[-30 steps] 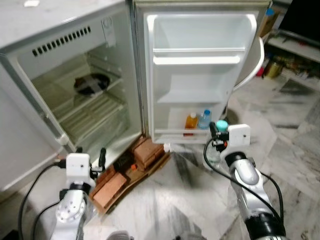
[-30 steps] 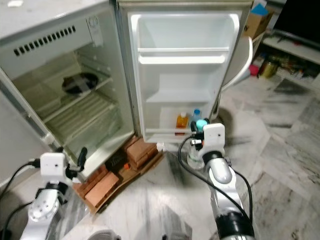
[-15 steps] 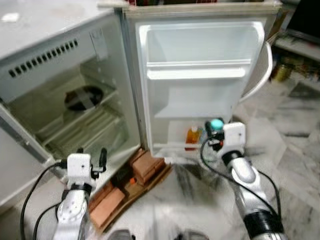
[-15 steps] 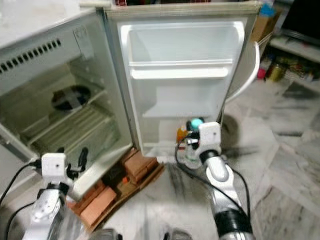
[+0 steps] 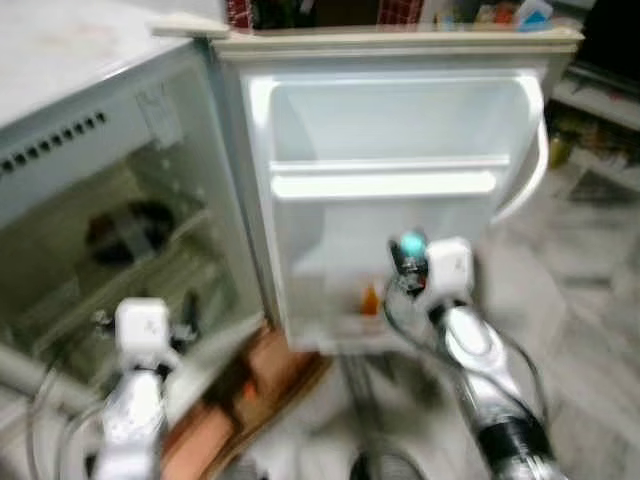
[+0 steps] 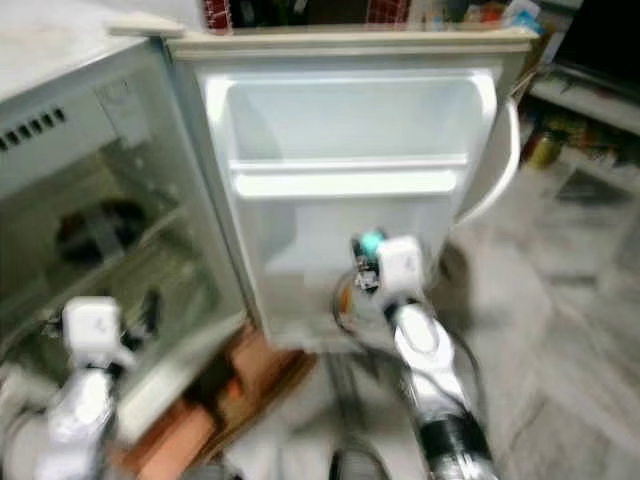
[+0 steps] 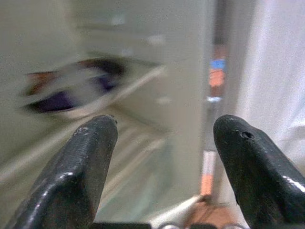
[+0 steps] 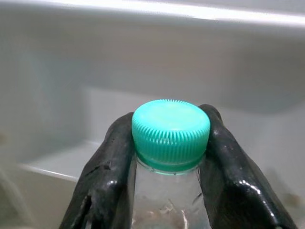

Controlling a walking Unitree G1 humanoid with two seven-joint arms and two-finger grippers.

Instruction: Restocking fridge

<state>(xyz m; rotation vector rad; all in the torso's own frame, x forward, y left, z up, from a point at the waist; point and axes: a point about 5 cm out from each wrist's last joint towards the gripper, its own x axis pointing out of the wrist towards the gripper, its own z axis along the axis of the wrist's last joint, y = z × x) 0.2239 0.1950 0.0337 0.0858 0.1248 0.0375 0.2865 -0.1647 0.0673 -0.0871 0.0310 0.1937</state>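
Two silver arms reach forward toward the open fridge (image 5: 150, 200), and the head views are blurred. The right arm is raised and stretched ahead, its wrist block level with the lower part of the fridge door (image 5: 390, 120). The right tool (image 8: 167, 157) is closed around the neck of a clear bottle (image 8: 167, 205), one black finger (image 8: 107, 176) on each side just under the ribbed teal cap (image 8: 170, 133). In the head views that cap (image 5: 411, 243) shows in front of the door's inner face, below the white door shelf (image 5: 385, 183), with the bottle held upright. A small orange bottle (image 5: 370, 298) stands low in the door behind the arm.

The left arm sits lower and nearer the body, bent upward at the fridge's open compartment. The left tool (image 7: 162, 162) is spread wide and holds nothing; its two fingers (image 7: 86, 162) frame the fridge interior, where a dark round object (image 7: 71, 88) lies on a wire shelf (image 7: 119, 133), too blurred to identify. Reddish-brown blocks (image 5: 275, 365) lie on the floor below the fridge.
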